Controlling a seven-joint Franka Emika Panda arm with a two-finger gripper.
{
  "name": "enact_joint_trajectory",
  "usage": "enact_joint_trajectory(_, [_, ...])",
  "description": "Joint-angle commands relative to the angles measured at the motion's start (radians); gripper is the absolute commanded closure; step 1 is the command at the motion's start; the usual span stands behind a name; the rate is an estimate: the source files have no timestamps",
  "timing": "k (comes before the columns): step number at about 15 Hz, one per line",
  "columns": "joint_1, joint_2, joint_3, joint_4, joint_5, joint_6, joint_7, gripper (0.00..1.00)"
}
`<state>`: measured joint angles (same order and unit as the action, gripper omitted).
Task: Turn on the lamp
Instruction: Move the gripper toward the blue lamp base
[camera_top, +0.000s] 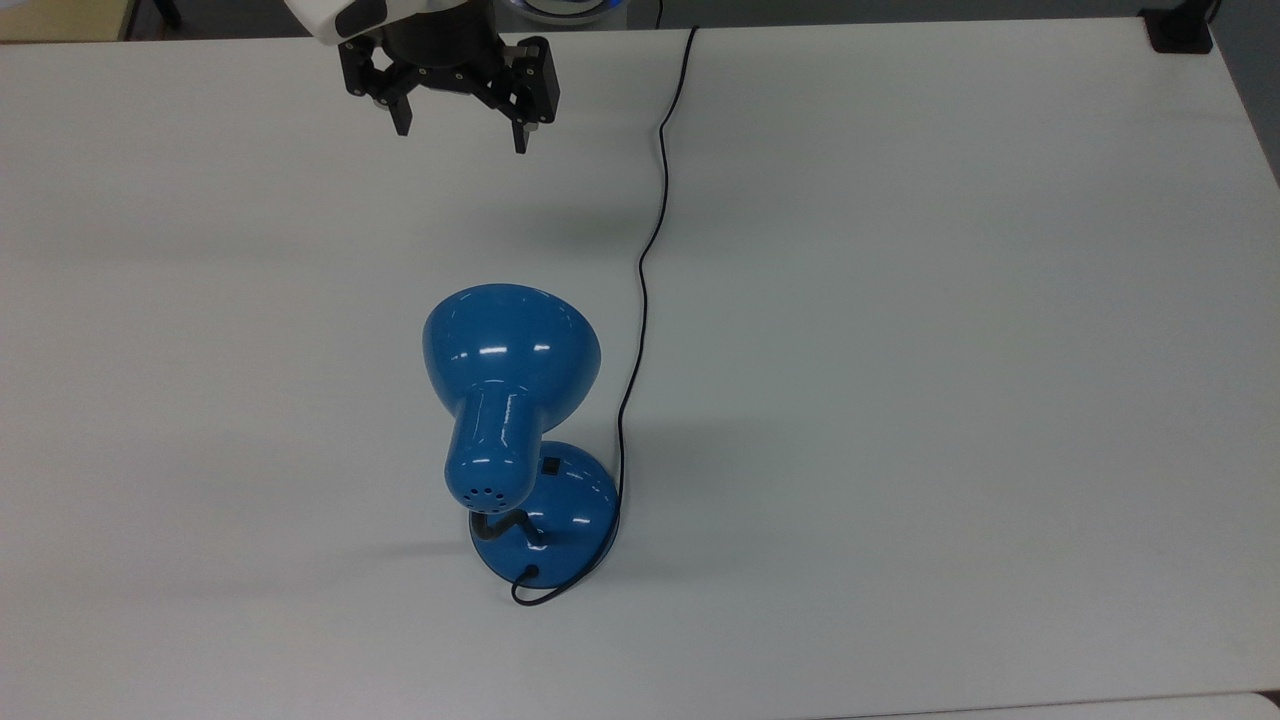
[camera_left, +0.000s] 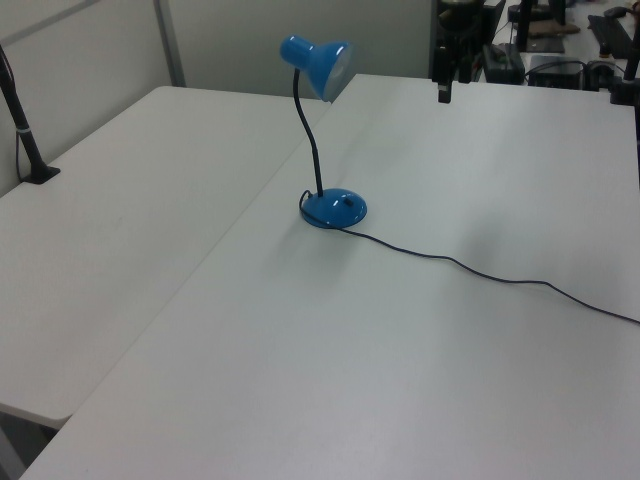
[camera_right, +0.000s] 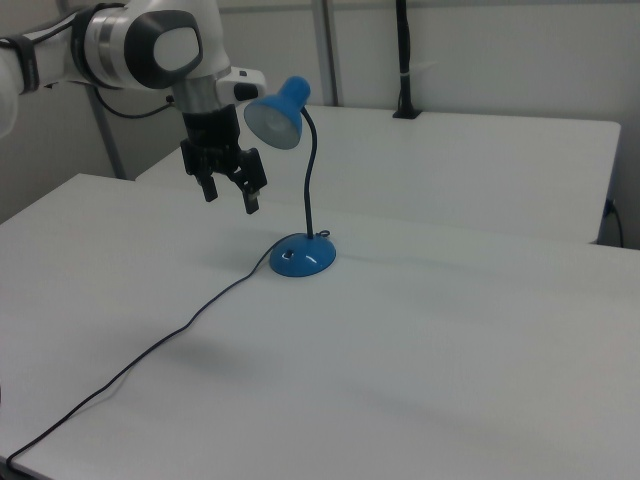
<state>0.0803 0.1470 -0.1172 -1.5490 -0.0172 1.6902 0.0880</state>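
gripper (camera_top: 461, 140) hanging above the table (camera_top: 900, 300), fingers spread, nothing between them, close to the far edge in the top view. well apart from the lamp (camera_top: 515, 400), standing upright toward the near edge, shade tilted, small black switch (camera_top: 550, 465) on the domed base. cord (camera_top: 645, 260) trailing from base to far edge, just to the top view's right of the gripper. broad bare tabletop on both sides.

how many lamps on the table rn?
1. The lamp stands mid-table in the top view, its cord trailing toward the far edge, gripper open above the table beyond it.
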Motion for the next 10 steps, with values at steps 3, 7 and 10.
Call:
enact_joint_trajectory(3, [0.004,-0.007,-0.004,-0.008,-0.001,-0.021,-0.008,0.00])
enact_joint_trajectory(7, [0.004,0.000,-0.005,-0.010,0.000,-0.014,-0.105,0.33])
enact_joint_trajectory(10, [0.004,0.011,-0.007,-0.020,0.008,0.032,-0.232,1.00])
